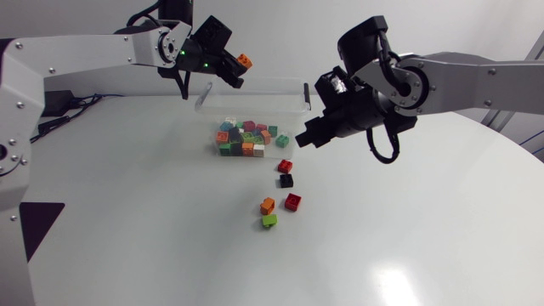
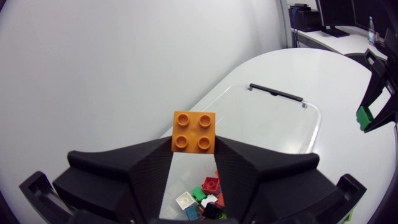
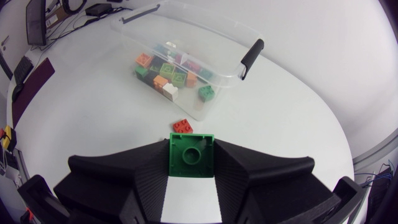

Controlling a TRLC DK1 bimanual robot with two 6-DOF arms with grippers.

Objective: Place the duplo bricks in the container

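A clear plastic container (image 1: 293, 109) holds several coloured duplo bricks (image 1: 246, 136). Above its far left corner my left gripper (image 1: 237, 71) is shut on an orange brick (image 1: 244, 60), which sits at the fingertips (image 2: 194, 132) in the left wrist view, over the container (image 2: 280, 118). Just right of the container, my right gripper (image 1: 304, 138) hangs above the table, shut on a green brick (image 3: 191, 155). On the table in front of the container lie a red brick (image 1: 285, 166), a black brick (image 1: 286, 180), a second red brick (image 1: 293, 201), an orange brick (image 1: 268, 205) and a green brick (image 1: 269, 221).
The container has black handles at both ends (image 1: 307, 92) (image 2: 275, 93). Its near corner (image 3: 205, 109) is ahead of my right gripper, with the red brick (image 3: 182, 126) on the table between them. The white table (image 1: 408, 246) stretches wide to the right and front.
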